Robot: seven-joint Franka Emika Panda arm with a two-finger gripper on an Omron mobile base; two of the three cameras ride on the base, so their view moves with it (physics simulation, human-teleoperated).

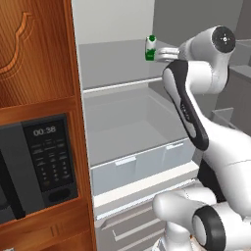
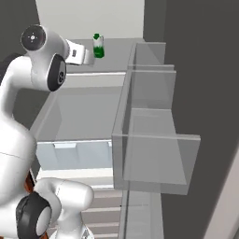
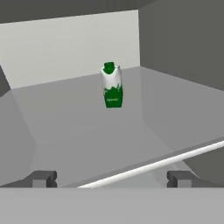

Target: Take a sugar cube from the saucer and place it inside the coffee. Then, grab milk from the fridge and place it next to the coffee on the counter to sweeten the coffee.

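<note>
Step 2, fetching the milk (image 3: 112, 85): it stands upright at frame centre on the fridge (image 3: 70, 122) shelf. The gripper (image 3: 111, 178), fingers spread wide and empty, must advance and straddle it.

We're in a kitchen: open fridge (image 1: 122, 122) with pale grey shelves and translucent drawers, milk (image 3: 112, 85) carton on the upper shelf, black microwave (image 1: 37, 166) with keypad built into reddish-brown wood cabinetry (image 1: 34, 54) alongside.
</note>
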